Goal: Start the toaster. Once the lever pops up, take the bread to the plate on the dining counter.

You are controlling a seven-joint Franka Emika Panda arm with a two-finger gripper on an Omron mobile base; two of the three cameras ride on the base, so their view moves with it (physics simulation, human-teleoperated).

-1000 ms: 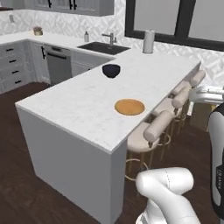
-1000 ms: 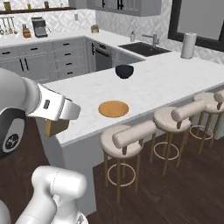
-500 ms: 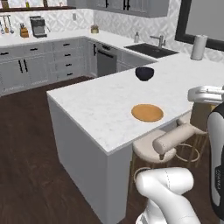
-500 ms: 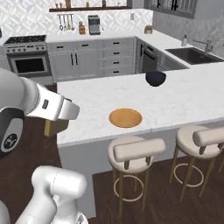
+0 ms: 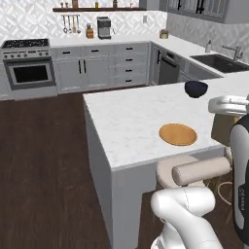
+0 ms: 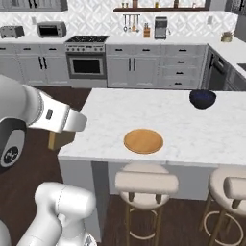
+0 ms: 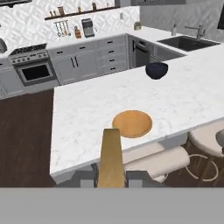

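My gripper is shut on the bread, a tan slice seen edge-on, standing upright between the fingers. It hangs just off the near edge of the dining counter, a little short of the round orange-brown plate. The bread also shows under my hand to the right of the plate, and below my forearm as a tan block, the bread, left of the plate. The grey toaster stands far off on the back wall counter.
A dark bowl sits on the marble top beyond the plate. Padded stools line the counter's near side under the overhang. The oven range and grey cabinets run along the back wall, with dark wood floor between.
The base has swung around the island, so the whole scene has shifted and the plate now lies closer ahead. The bread has stayed in my grip throughout.
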